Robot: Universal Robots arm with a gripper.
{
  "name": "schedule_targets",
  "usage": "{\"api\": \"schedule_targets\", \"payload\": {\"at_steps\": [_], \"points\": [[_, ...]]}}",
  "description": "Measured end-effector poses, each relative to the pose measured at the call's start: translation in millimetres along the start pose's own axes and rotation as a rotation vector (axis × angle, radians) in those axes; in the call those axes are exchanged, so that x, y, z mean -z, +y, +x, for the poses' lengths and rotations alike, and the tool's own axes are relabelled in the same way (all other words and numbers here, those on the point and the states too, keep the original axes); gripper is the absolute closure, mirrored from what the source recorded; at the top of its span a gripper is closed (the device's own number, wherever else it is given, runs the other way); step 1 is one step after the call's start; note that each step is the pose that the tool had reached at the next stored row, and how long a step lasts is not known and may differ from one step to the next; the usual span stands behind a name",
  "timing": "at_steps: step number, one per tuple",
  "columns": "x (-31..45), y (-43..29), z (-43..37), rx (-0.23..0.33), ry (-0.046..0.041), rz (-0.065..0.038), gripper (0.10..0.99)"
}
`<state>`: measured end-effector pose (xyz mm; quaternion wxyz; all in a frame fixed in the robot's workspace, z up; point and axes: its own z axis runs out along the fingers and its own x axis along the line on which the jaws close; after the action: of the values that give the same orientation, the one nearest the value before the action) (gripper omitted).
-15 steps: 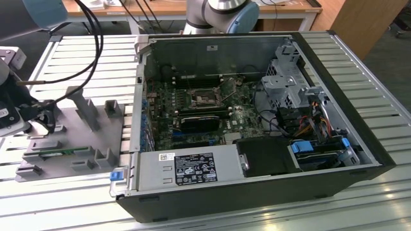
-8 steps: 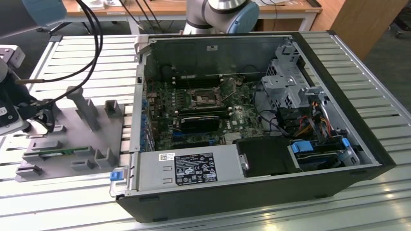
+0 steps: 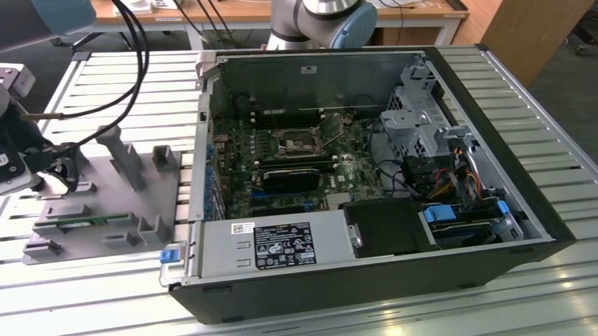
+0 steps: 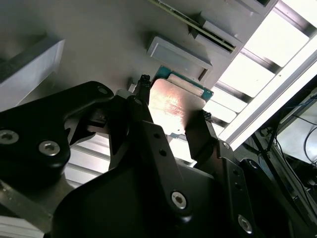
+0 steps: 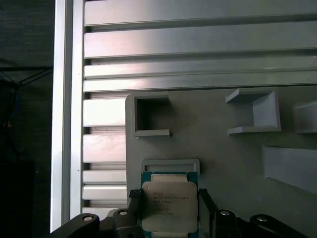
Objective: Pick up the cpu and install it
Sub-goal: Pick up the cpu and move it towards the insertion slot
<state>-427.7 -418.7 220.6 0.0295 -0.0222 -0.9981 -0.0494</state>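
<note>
Exterior view: the gripper [image 3: 58, 171] sits at the far left of the frame, low over the grey tray [image 3: 103, 192] on the slatted table [image 3: 523, 91]. It's well apart from the open case [image 3: 374, 280] and the socket [image 3: 299, 143] mid-frame.

First wrist view: the cpu [image 5: 169, 206] is at bottom centre, held above the tray. The jaws are narrow, pinched on its two opposite edges, touching as far as I can see.

Second wrist view: same deal, cpu [image 4: 171, 104] mid-frame, but one fingertip [image 4: 143, 82] sits at a corner rather than mid-edge. That's my worry. The rim is so thin there's little to grip, so an off-centre pinch could let it tilt or slip out. And a skewed chip could wreck socket pins.
</note>
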Motion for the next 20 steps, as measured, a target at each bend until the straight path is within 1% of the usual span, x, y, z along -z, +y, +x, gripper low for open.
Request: {"api": "schedule_targets", "payload": {"at_steps": [20], "points": [[6.0,0.6,0.4,0.000,0.0001,0.000,0.545]]}}
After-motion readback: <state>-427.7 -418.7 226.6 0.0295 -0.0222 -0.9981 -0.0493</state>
